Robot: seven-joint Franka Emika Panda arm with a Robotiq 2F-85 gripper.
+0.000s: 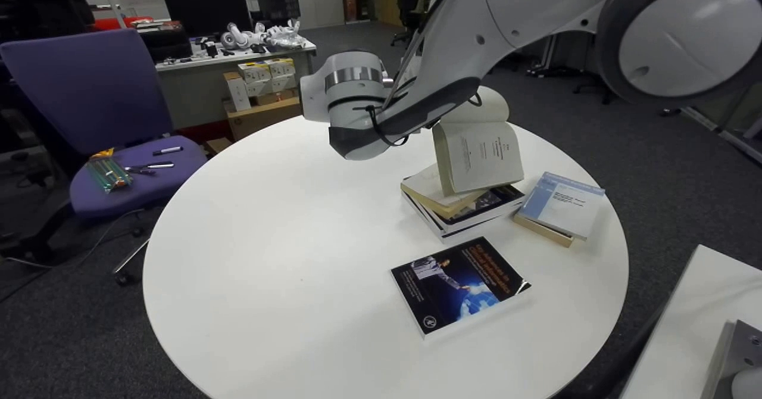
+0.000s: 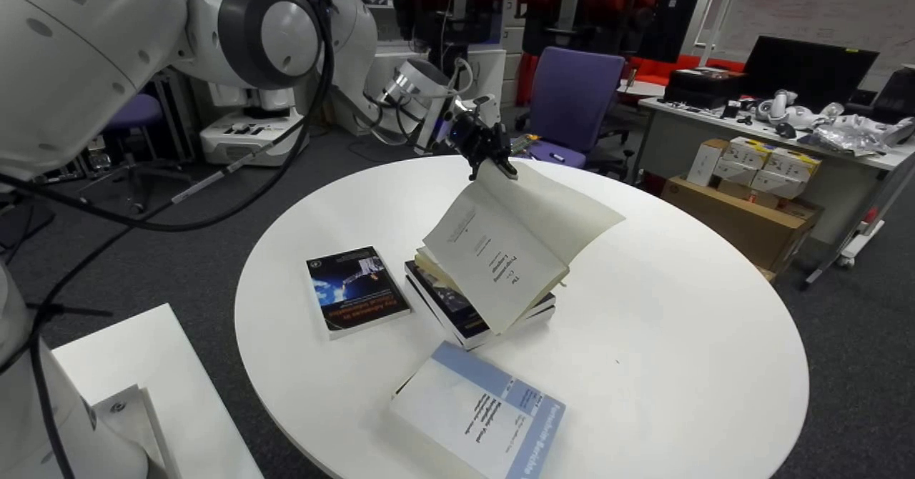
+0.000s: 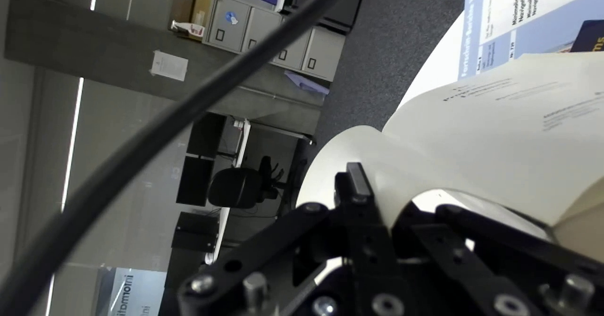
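Grey carpet [image 1: 673, 190] surrounds a round white table [image 1: 256, 238]. On it an open book [image 2: 493, 250] sits tilted atop a stack [image 2: 457, 311] of dark books, a pale page [image 2: 565, 211] curling up into the gripper [image 3: 384, 212]; the fingers [image 3: 360, 184] stand nearly together with that page pinched between them. Near the stack lie a dark paperback [image 1: 458, 286] and a blue-and-white book [image 2: 472, 415], the latter over a tan-edged book [image 1: 542, 231]. Beyond the table, a purple chair [image 1: 89, 83] bears a packet [image 1: 109, 172] and a marker [image 1: 168, 150]; a desk [image 1: 193, 95] holds a monitor [image 1: 205, 11], with cardboard boxes [image 2: 736, 218] beside it.
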